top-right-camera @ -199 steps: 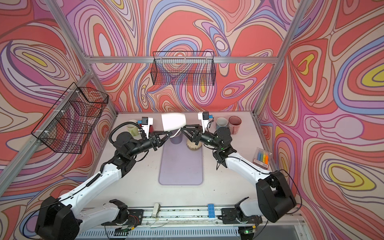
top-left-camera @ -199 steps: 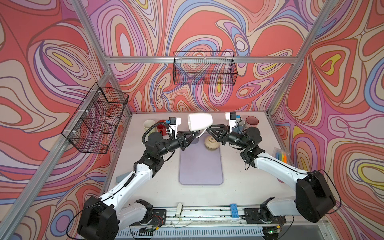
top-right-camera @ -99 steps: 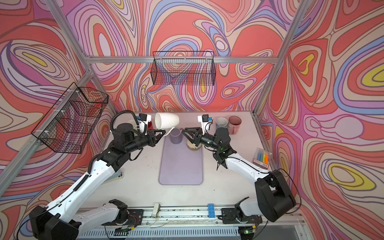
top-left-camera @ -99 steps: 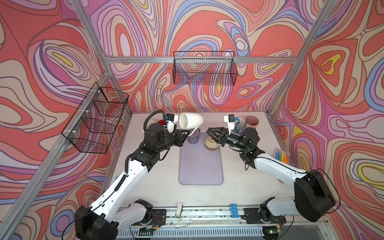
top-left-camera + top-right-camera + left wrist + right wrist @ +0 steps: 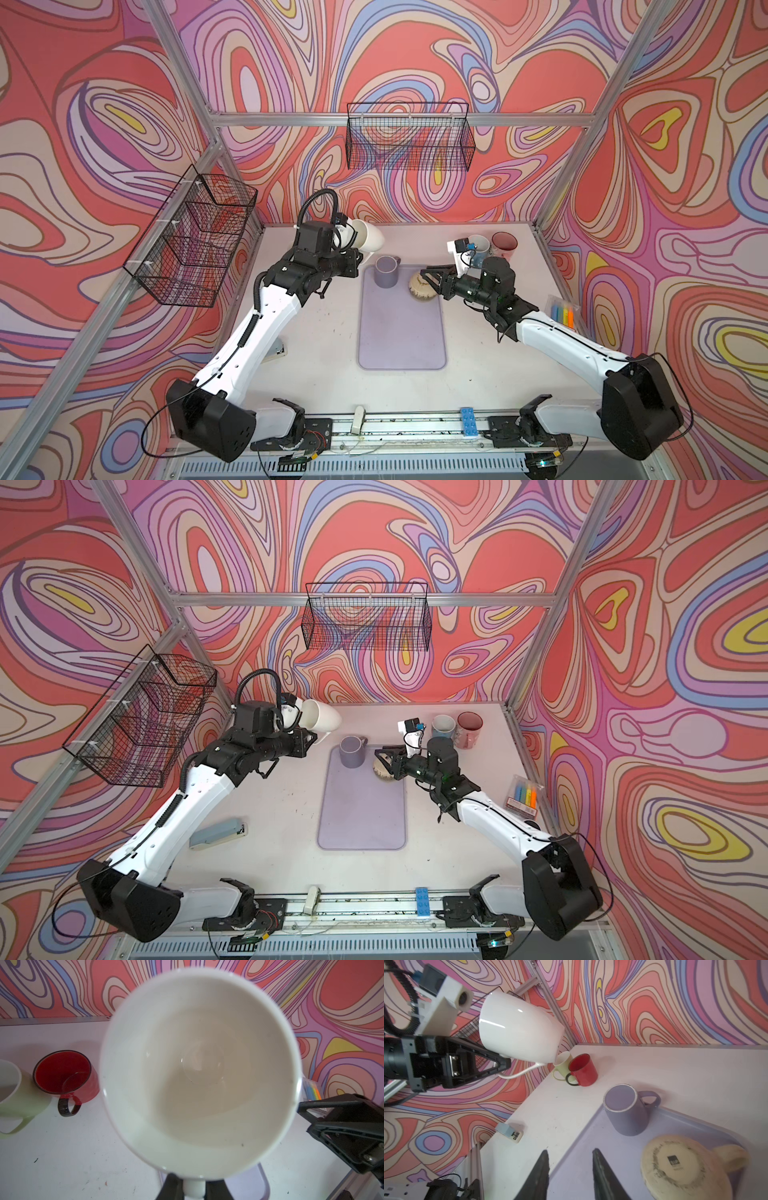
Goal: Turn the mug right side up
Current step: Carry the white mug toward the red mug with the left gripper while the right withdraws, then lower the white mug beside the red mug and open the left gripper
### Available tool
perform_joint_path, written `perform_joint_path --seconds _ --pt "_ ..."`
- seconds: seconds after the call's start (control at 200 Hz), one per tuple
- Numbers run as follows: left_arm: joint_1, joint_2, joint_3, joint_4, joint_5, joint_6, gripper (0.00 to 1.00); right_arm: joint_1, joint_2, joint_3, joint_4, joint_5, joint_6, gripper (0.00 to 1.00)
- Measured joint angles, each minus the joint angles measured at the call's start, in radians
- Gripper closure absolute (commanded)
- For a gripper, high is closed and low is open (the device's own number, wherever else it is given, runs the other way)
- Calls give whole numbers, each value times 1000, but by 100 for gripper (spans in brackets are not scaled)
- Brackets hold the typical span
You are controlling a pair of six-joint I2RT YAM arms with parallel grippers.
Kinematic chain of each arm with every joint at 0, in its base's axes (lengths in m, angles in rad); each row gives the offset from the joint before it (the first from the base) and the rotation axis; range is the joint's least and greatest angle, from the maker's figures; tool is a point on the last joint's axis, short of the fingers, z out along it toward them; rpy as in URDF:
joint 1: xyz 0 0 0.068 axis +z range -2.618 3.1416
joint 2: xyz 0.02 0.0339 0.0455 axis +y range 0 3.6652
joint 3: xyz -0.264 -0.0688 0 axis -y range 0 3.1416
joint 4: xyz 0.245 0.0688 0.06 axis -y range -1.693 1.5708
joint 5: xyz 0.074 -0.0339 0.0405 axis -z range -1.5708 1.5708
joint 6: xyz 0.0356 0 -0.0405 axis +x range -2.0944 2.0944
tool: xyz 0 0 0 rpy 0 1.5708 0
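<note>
Both top views: above the table's (image 5: 316,332) far-left part the white mug (image 5: 370,239) is held tilted. Its empty inside is shown by the left wrist view, handle clamped in the left gripper (image 5: 194,1188). The right gripper's (image 5: 570,1167) jaws are seen parted, empty, in the right wrist view.

White table, as I see it through the cameras.
On the table (image 5: 324,332) I make out a lilac mat (image 5: 401,332) in the middle, a grey stapler (image 5: 218,833) towards the left, a marker pack (image 5: 524,794) by the right edge, a blue mug (image 5: 442,726) beside a pink mug (image 5: 469,729) back right, and a green mug (image 5: 561,1065) beside a red mug (image 5: 583,1070) back left.
</note>
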Motion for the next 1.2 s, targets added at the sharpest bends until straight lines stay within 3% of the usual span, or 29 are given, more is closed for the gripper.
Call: perform_joint_path --seconds 0.33,0.816,1.202 --pt "33 257 272 -197 -82 124 100 0 -81 -36 -141 121 -62 67" --pt "100 612 565 -328 -184 169 100 0 -85 -78 -169 152 -56 69" --pt "102 755 666 -388 -240 173 100 0 -50 -79 -161 153 -42 70"
